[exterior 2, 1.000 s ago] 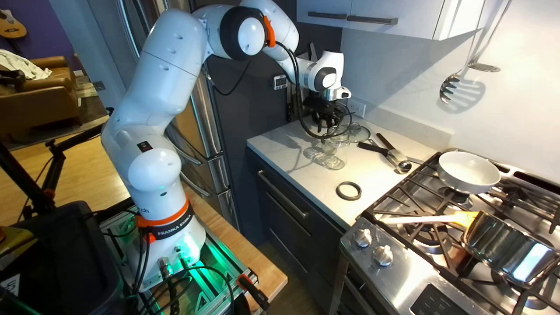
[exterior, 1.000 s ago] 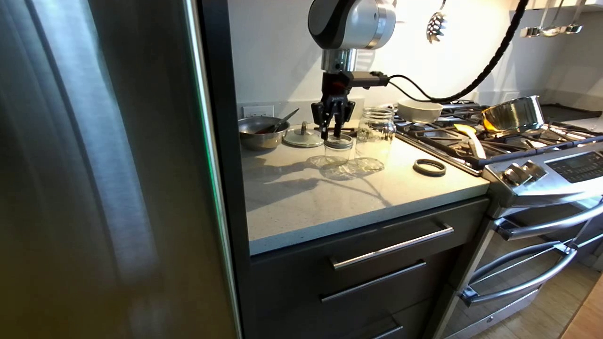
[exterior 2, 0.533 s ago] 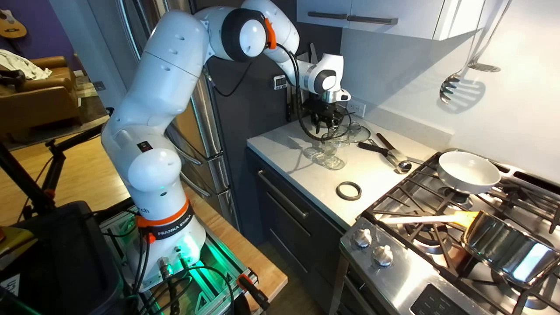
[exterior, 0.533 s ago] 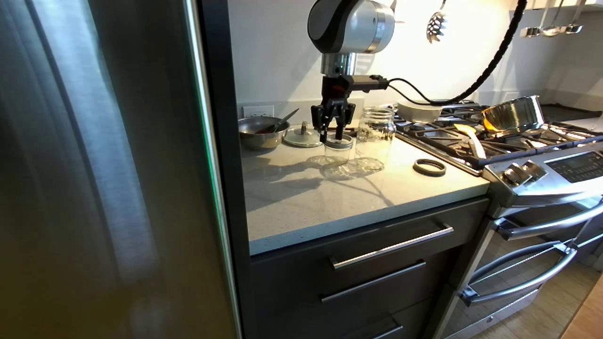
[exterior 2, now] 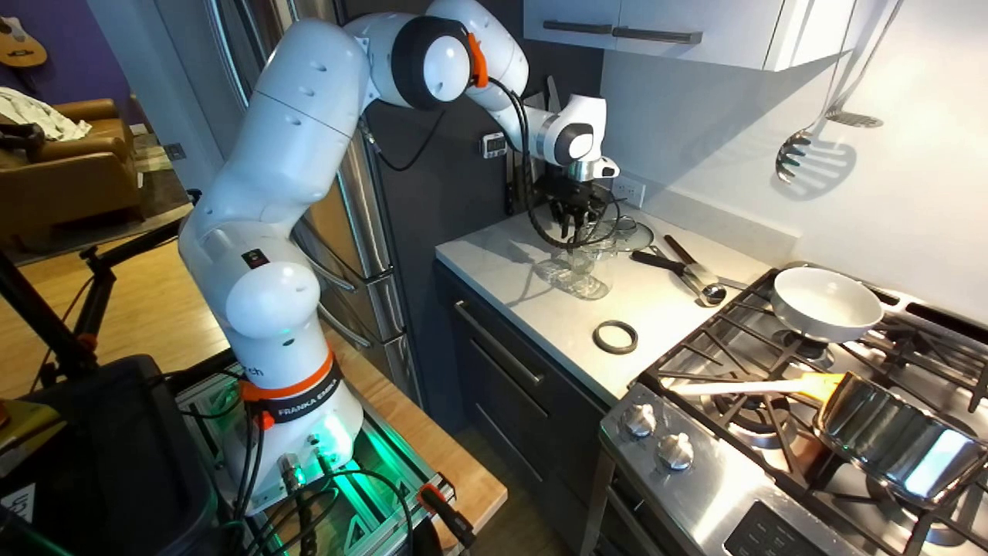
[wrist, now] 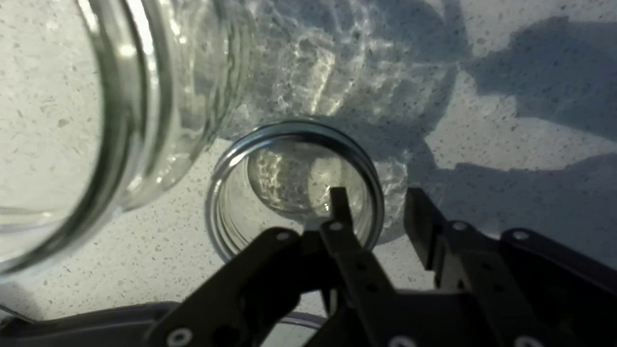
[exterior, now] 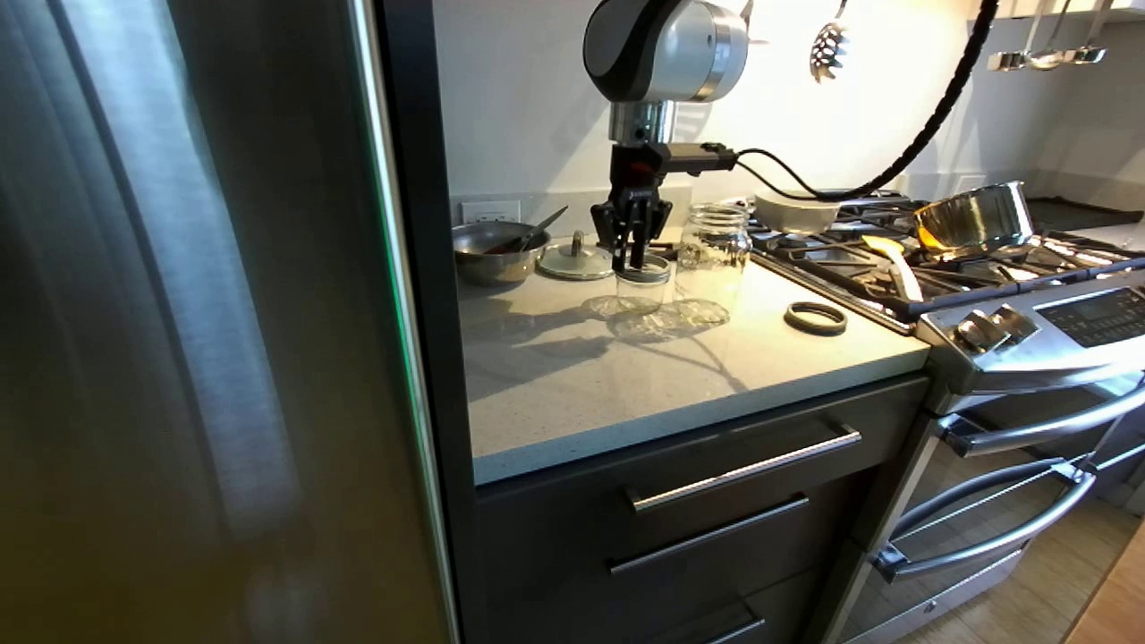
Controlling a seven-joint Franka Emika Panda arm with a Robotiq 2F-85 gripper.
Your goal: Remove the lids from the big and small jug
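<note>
Black fingers [wrist: 342,207] have drawn closer together over the small jug [exterior: 641,293]

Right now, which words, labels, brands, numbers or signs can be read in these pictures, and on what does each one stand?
"FRANKA EMI", its end unclear: black band on the robot's base.
"ch", a fragment: white housing above that band.
Too small or blurred to read: timer-like device, stove panel, bin label, dark arm label, lettering above the jaws.
</note>
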